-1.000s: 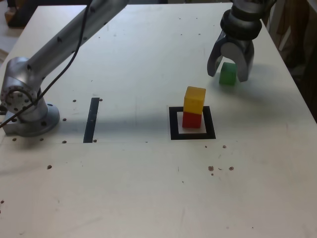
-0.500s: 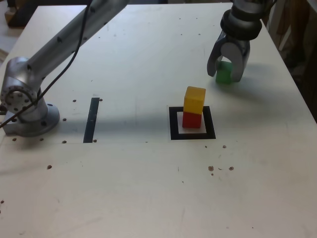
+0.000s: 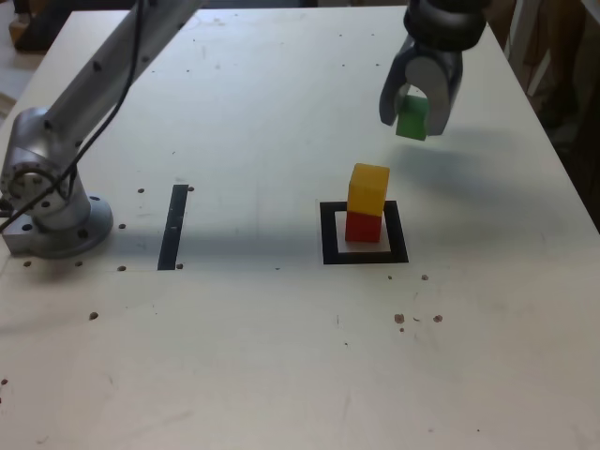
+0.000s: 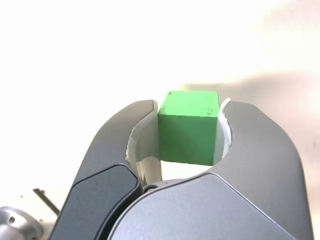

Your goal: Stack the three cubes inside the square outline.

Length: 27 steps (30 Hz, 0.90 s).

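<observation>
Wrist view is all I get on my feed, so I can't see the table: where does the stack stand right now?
Observer: The yellow cube sits on the red cube, inside the square outline.
Operator: And where is my claw relative to that stack?
Observer: The claw, shut on the green cube, hangs clear of the table, farther from the exterior camera than the stack and slightly toward the exterior view's right.
Operator: Anything else on the table?
Observer: Only a narrow black strip, well toward the exterior view's left of the outline, near the arm's base.
</observation>
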Each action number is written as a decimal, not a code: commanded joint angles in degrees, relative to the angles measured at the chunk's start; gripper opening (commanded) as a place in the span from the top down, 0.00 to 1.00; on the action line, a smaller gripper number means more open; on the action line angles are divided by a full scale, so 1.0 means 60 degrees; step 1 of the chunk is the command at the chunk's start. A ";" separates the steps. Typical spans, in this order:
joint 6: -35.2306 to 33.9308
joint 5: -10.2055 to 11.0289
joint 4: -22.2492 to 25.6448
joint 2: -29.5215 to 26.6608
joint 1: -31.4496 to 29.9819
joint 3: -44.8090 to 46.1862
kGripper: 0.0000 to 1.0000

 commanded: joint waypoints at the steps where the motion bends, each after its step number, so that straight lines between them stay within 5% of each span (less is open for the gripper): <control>1: -0.0118 0.0017 0.0076 -0.0356 -0.0096 0.0310 0.72; 16: -0.1579 -0.0145 -0.0050 -0.2759 -0.1597 0.2825 0.72; 27: -0.2386 -0.0563 -0.0234 -0.3171 -0.2639 0.3362 0.72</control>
